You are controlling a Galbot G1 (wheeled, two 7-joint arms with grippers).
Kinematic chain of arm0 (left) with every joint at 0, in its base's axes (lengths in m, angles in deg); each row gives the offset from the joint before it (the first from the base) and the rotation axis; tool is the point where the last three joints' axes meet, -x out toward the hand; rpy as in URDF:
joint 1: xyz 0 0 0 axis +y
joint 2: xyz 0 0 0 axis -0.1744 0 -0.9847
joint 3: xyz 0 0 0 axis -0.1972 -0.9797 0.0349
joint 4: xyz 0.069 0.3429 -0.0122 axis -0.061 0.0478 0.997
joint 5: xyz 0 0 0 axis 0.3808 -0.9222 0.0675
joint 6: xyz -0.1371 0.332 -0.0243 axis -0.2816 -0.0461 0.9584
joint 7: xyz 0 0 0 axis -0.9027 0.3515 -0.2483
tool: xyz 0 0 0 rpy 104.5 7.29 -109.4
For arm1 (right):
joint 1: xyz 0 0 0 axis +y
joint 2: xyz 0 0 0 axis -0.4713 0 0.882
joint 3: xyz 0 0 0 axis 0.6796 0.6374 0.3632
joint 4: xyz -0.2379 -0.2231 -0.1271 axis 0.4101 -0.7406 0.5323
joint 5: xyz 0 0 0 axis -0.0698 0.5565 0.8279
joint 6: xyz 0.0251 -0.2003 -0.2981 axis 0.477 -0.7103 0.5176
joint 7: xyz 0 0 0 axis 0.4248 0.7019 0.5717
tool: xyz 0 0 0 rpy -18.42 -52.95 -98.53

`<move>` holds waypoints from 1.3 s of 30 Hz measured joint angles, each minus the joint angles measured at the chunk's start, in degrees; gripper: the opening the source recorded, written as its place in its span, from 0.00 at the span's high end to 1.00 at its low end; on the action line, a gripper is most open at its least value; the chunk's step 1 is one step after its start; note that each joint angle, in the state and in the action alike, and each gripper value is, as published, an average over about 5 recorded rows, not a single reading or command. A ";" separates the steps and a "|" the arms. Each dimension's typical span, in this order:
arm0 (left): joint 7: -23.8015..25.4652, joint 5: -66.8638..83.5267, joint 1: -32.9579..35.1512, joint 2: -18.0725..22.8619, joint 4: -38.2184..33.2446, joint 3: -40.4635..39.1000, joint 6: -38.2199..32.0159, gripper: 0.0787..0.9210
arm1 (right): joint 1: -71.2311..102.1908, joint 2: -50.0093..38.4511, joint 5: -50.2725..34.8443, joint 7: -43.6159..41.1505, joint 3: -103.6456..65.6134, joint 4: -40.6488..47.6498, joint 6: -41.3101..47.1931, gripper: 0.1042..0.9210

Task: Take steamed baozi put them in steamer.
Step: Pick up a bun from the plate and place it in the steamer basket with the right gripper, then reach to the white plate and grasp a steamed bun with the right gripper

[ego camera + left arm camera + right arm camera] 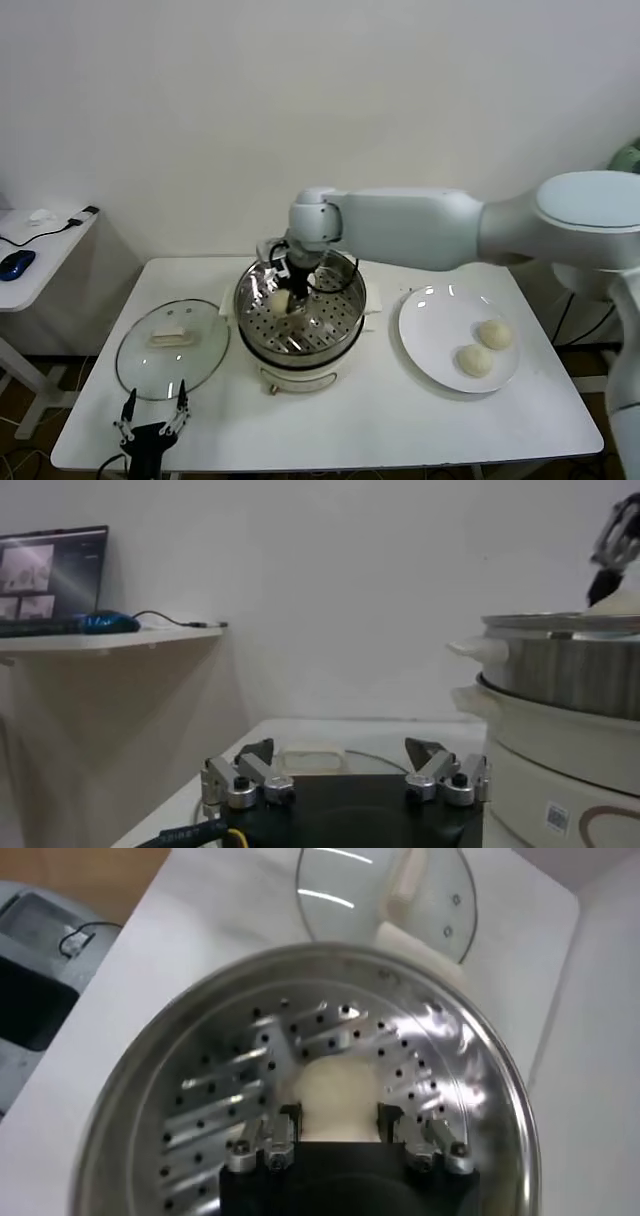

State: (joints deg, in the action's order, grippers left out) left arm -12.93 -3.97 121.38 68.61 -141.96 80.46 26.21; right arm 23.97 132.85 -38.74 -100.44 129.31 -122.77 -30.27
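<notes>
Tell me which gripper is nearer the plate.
Right. The right gripper holds a baozi over the steamer, beside the plate; the left gripper is above the table's near left corner.

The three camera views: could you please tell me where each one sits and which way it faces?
Head view: high, looking down at the table; both arms show.
Left wrist view: low by the table edge, facing the back wall, with the steamer at the right edge; open left gripper shows.
Right wrist view: above the steamer, looking in; right gripper holds a baozi.
All three share the steamer.
</notes>
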 measured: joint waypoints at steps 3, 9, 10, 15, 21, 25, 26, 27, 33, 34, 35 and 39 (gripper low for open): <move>-0.01 -0.04 0.20 0.02 0.01 0.01 -0.19 0.12 | 0.61 1.52 -0.33 0.29 0.34 1.27 0.26 0.48; -0.06 -0.18 0.50 0.11 -0.01 0.04 -0.38 0.12 | 1.05 2.95 -1.00 0.57 0.58 2.47 0.52 0.33; -0.07 -0.18 0.54 0.12 -0.03 0.05 -0.38 0.12 | 1.08 3.06 -1.10 0.62 0.58 2.54 0.54 0.30; -0.13 -0.08 0.74 0.12 -0.41 0.15 -0.21 0.12 | 0.92 2.71 -1.69 0.78 0.40 2.14 0.66 0.15; -0.14 0.02 0.54 0.13 -0.66 0.05 0.11 0.12 | -1.08 -1.25 -1.40 0.28 0.01 -1.53 0.31 0.12; -0.14 0.03 0.58 0.11 -0.85 -0.07 0.11 0.12 | -2.83 -7.22 0.35 -1.34 -0.96 -5.61 -0.88 0.12; -0.15 0.03 0.60 0.10 -0.91 -0.10 0.11 0.12 | -3.12 -9.01 1.05 -1.94 -1.35 -6.60 -1.35 0.12; -0.15 0.04 0.62 0.08 -0.95 -0.14 0.11 0.12 | -3.36 -10.95 1.87 -2.66 -1.83 -7.51 -1.92 0.12; -0.17 0.04 0.72 -0.14 -0.85 -0.23 0.13 0.12 | -3.41 -23.94 8.44 -8.96 -6.06 -10.35 -6.96 0.12; -0.17 0.04 0.68 -0.15 -0.77 -0.25 0.13 0.12 | -3.06 -26.19 9.69 -10.17 -6.95 -10.47 -7.98 0.12; -0.17 0.04 0.66 -0.15 -0.69 -0.28 0.13 0.12 | -2.56 -28.34 10.94 -11.35 -7.87 -10.52 -8.98 0.12; -0.17 -0.06 0.75 -0.10 -0.33 -0.50 0.12 0.12 | 1.11 -36.34 16.15 -15.68 -11.98 -10.07 -12.90 0.12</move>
State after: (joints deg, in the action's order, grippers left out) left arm -13.10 -4.03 122.12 68.51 -142.29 79.95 26.33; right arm 25.08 96.52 -22.59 -116.12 117.32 -132.84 -43.17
